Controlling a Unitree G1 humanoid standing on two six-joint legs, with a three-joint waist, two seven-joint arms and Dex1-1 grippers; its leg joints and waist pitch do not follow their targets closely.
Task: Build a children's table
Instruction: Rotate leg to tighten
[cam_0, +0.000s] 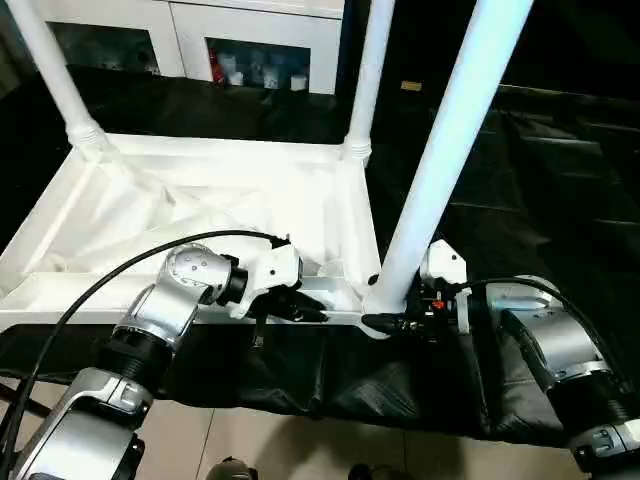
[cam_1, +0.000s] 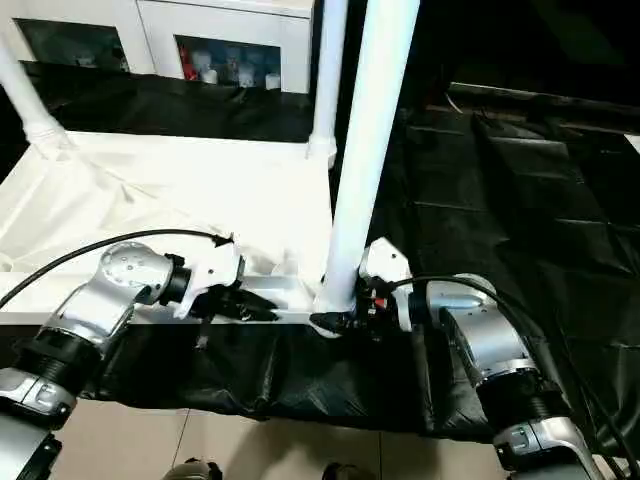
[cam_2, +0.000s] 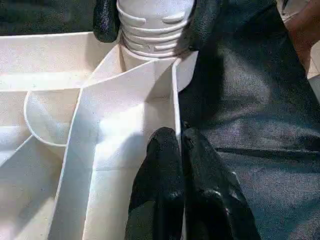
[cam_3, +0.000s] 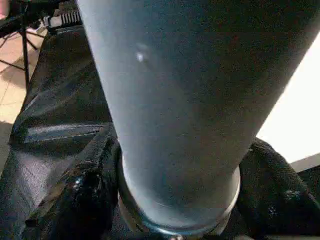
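Left gripper (cam_2: 181, 150): fingers pinched on the near rim of the white ribbed plastic tabletop (cam_0: 200, 200).
Right gripper (cam_3: 175, 200): clamped around the white tapered tube leg (cam_0: 440, 160), lower centre.

A: L arm?
B: Bent inward, left gripper (cam_2: 181, 145) fingers pinched together on the rim.
A: R?
B: Forearm angled in, right gripper (cam_0: 385, 322) clamped round the leg base.

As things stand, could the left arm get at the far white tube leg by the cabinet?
Probably not: the left tool is shut on the near rim of the white plastic tabletop, and the far leg stands across the whole top.
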